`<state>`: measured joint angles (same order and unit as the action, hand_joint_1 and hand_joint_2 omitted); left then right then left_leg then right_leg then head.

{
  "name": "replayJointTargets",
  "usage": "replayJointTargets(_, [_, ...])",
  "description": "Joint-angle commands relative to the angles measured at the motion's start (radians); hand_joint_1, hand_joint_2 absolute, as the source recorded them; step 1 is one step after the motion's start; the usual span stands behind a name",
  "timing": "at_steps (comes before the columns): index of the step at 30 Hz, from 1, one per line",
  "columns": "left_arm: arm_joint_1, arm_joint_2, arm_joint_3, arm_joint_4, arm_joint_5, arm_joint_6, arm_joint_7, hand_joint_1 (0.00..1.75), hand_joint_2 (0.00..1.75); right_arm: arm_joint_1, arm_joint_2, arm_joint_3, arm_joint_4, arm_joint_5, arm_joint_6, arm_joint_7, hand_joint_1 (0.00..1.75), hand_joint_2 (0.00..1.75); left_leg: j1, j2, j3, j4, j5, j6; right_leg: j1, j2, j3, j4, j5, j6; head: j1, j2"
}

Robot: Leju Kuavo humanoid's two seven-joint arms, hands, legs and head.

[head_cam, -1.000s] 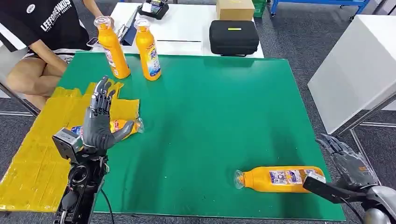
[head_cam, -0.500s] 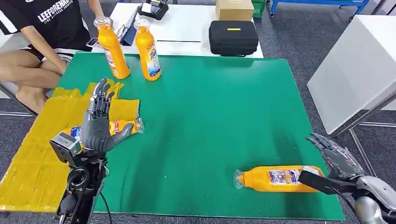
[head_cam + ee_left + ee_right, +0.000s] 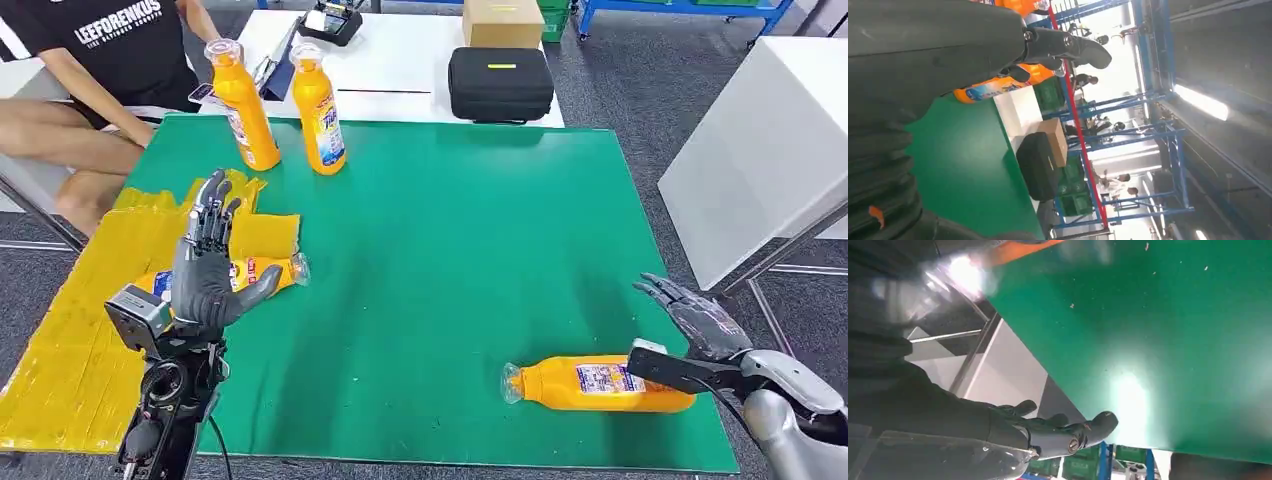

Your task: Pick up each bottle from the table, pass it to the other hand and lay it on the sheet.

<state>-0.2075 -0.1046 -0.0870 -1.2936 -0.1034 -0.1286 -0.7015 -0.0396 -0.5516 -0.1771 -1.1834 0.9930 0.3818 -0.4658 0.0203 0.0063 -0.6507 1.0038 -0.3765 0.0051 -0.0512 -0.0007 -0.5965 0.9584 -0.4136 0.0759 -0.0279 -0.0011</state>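
While fingers spread, right hand (image 3: 700, 325) hovers beside lying bottle (image 3: 598, 384), empty; left hand (image 3: 207, 265) splayed, holding nothing.

**Orange bottles on a green table**

The table (image 3: 450, 250) is covered in plain deep green. On its left edge lies a bright yellow sheet (image 3: 80, 300). Four bottles are orange with blue-and-white labels and pale clear caps: two standing at the table's far left corner (image 3: 243, 105) (image 3: 317, 108), one on the sheet (image 3: 262, 272), one near the table's front right (image 3: 595, 384). The left hand (image 3: 208, 270) is dark grey; the right hand (image 3: 700, 320) is dark grey too, on a silver arm. Beyond the table's far edge sit a black case (image 3: 500, 80) with a small yellow mark and a tan box (image 3: 503, 20) on white. A person (image 3: 90, 60) wears a black shirt with white lettering.
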Motion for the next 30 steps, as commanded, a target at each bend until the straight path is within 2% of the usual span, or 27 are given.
replayJointTargets(1, [-0.031,0.020,0.012,0.074,0.001,-0.005,0.003,0.00,1.75,0.009,0.006,0.108,0.132,-0.033,0.019,-0.006,0.00,1.75,0.002,-0.001,0.004,-0.001,-0.001,0.000,0.003,-0.001,0.005,-0.003,0.000,-0.005,0.000,0.000])
replayJointTargets(4, [-0.025,0.016,0.022,0.076,0.000,0.002,0.003,0.00,1.75,0.008,0.034,0.092,0.098,-0.060,-0.066,-0.029,0.00,1.75,0.002,-0.001,0.005,-0.002,-0.001,0.000,0.003,-0.001,0.005,-0.003,-0.001,-0.005,0.000,0.000])
replayJointTargets(6, [0.005,0.010,0.044,0.053,-0.011,0.009,0.003,0.00,1.75,-0.046,0.165,0.031,0.024,-0.115,-0.268,-0.068,0.00,1.75,0.002,0.000,0.005,-0.002,-0.001,0.000,0.003,0.000,0.005,-0.003,0.000,-0.005,0.000,0.000])
replayJointTargets(8, [0.015,0.005,0.051,0.047,-0.016,0.004,0.003,0.00,1.75,-0.062,0.235,0.017,-0.069,-0.165,-0.326,-0.101,0.00,1.75,0.002,0.005,0.009,-0.003,-0.002,-0.001,0.003,0.006,0.007,-0.004,0.000,-0.008,0.000,0.000])
replayJointTargets(9, [0.012,0.002,0.053,0.052,-0.022,0.000,0.003,0.00,1.75,-0.048,0.258,0.010,-0.137,-0.196,-0.338,-0.112,0.00,1.75,0.002,0.007,0.005,-0.003,-0.002,-0.001,0.003,0.007,0.005,-0.003,0.001,-0.006,0.000,0.000])
replayJointTargets(11, [-0.004,-0.005,0.055,0.074,-0.029,-0.005,0.003,0.00,1.75,-0.002,0.286,0.001,-0.277,-0.254,-0.341,-0.133,0.00,1.75,0.002,0.008,0.007,-0.003,-0.003,-0.001,0.003,0.008,0.005,-0.001,-0.001,-0.010,0.000,0.000])
replayJointTargets(14, [-0.027,-0.011,0.060,0.104,-0.028,-0.014,0.003,0.00,1.75,0.067,0.302,-0.010,-0.405,-0.315,-0.311,-0.152,0.00,1.75,0.002,0.000,0.001,-0.001,-0.001,-0.001,0.003,0.001,0.000,0.000,-0.001,-0.005,-0.001,0.000])
replayJointTargets(17, [-0.038,-0.013,0.061,0.120,-0.027,-0.020,0.003,0.00,1.75,0.108,0.304,-0.016,-0.440,-0.318,-0.310,-0.154,0.00,1.75,0.002,-0.003,0.002,-0.001,-0.001,0.000,0.003,-0.003,0.002,0.000,-0.002,-0.005,0.000,0.000])
replayJointTargets(22, [-0.038,-0.013,0.061,0.120,-0.027,-0.020,0.003,0.00,1.75,0.108,0.304,-0.016,-0.440,-0.318,-0.310,-0.154,0.00,1.75,0.002,-0.003,0.003,-0.001,-0.002,0.000,0.003,-0.004,0.004,0.000,-0.003,-0.007,0.000,0.000])
replayJointTargets(23, [-0.042,-0.011,0.058,0.132,-0.032,-0.017,0.003,0.00,1.75,0.163,0.296,-0.013,-0.477,-0.233,-0.335,-0.125,0.00,1.75,0.001,-0.001,0.000,-0.001,-0.001,0.000,0.002,-0.002,0.001,0.000,-0.002,-0.004,0.000,0.000])
replayJointTargets(25, [-0.050,-0.008,0.055,0.141,-0.030,-0.018,0.003,0.00,1.75,0.209,0.294,-0.012,-0.514,-0.226,-0.301,-0.120,0.00,1.75,0.001,-0.003,0.002,-0.001,-0.002,0.000,0.001,-0.004,0.003,0.000,-0.004,-0.007,0.000,0.000])
replayJointTargets(26, [-0.053,-0.008,0.056,0.143,-0.028,-0.019,0.003,0.00,1.75,0.220,0.289,-0.008,-0.520,-0.218,-0.287,-0.116,0.00,1.75,0.001,-0.004,0.000,-0.001,-0.001,0.000,0.001,-0.005,0.001,0.000,-0.003,-0.005,0.000,0.000])
replayJointTargets(29, [-0.074,0.001,0.060,0.160,-0.016,-0.023,0.003,0.00,1.75,0.296,0.242,0.019,-0.563,-0.135,-0.198,-0.066,0.00,1.75,0.001,-0.006,0.003,0.000,-0.003,0.000,0.002,-0.006,0.004,0.001,-0.005,-0.008,0.000,0.000])
replayJointTargets(30, [-0.078,0.004,0.061,0.162,-0.012,-0.023,0.003,0.00,1.75,0.322,0.223,0.027,-0.575,-0.117,-0.164,-0.049,0.00,1.75,0.001,-0.004,-0.001,-0.001,-0.001,0.000,0.001,-0.003,-0.001,0.000,-0.003,-0.003,-0.001,0.000])
